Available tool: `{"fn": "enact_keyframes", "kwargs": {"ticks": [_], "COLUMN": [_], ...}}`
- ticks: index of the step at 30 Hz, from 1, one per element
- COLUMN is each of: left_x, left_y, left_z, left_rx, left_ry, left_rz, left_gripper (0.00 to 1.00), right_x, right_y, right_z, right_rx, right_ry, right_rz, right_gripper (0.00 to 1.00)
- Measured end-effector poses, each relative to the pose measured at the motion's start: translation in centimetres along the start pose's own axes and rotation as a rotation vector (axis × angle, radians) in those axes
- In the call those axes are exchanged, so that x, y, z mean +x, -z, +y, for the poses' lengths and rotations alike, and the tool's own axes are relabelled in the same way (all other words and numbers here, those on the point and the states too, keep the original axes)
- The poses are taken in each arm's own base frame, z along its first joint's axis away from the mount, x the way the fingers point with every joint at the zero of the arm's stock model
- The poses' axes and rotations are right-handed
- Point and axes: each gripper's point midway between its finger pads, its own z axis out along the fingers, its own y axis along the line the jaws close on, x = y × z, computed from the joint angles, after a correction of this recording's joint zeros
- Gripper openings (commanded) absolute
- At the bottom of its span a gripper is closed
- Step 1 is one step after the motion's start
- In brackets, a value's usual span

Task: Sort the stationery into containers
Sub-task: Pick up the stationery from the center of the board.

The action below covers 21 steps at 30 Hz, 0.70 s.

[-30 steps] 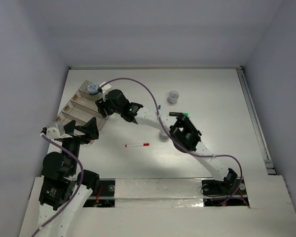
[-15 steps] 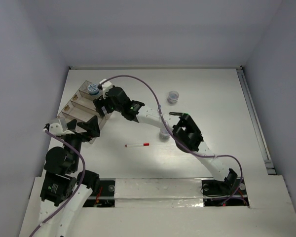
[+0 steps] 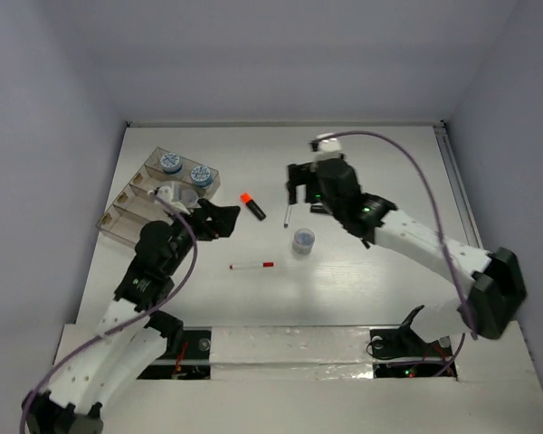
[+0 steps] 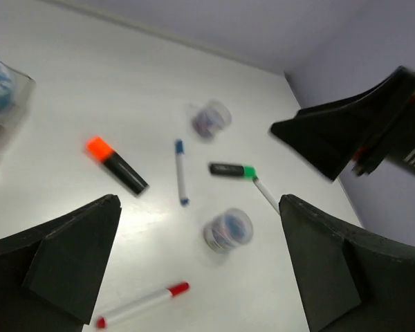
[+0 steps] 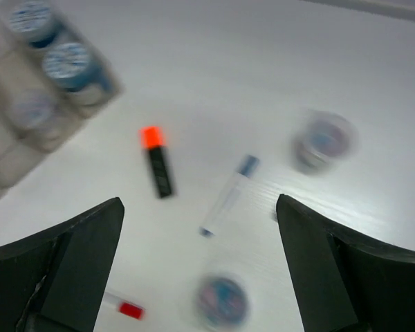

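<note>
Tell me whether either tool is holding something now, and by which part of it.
Nothing is held. The left tool and the right tool are both open and empty.

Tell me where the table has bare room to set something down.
On the white table, bare: the far strip along the back wall, and the near strip between the red-capped white pen and the front edge. Crowded: the middle, where an orange and black highlighter, a blue-capped white pen and a clear round jar lie.
</note>
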Motion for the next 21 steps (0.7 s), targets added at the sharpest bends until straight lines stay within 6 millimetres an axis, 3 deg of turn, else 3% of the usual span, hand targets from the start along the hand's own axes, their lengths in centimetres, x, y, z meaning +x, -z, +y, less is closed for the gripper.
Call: {"fn": "enact_keyframes", "kwargs": {"ticks": [3, 5, 8, 12, 18, 21], "left_x": [4.5, 7.6, 12.6, 17.6, 23.4, 25.2], "left_y": [-2.3, -3.6, -6.1, -9.2, -11.4, -11.9], "left_z": [-2.1, -4.6, -7.5, -9.0, -7.5, -6.2], "left_rx": [0.043, 0.075, 0.069, 0.025, -0.066, -0.108], "left_ry": [0.025, -0.006, -0.11, -0.247, -0.424, -0.483], "left_rz": [0.121, 0.211, 0.338, 0.416, 0.505, 0.538], "left_gripper": [0.99, 0.99, 0.99, 0.99, 0.99, 0.99], "right_x": [2.1, 3.8, 5.1, 6.4, 6.9, 6.6], "right_y": [4.3, 7.2, 10.2, 12.8, 14.4, 14.6], "right_z": [-7.9, -10.3, -11.5, -12.8, -13.8, -13.8], "right_rx": [0.17, 0.225, 0.244, 0.269, 0.292, 0.288], "right_ry": [-0.087, -0.116, -0.146, -0.182, -0.221, -0.23], "right_rz": [-0.001, 0.001, -0.02, -0.064, -0.109, -0.124], "right_gripper": [1.0, 1.0, 1.0, 1.0, 1.0, 1.0]}}
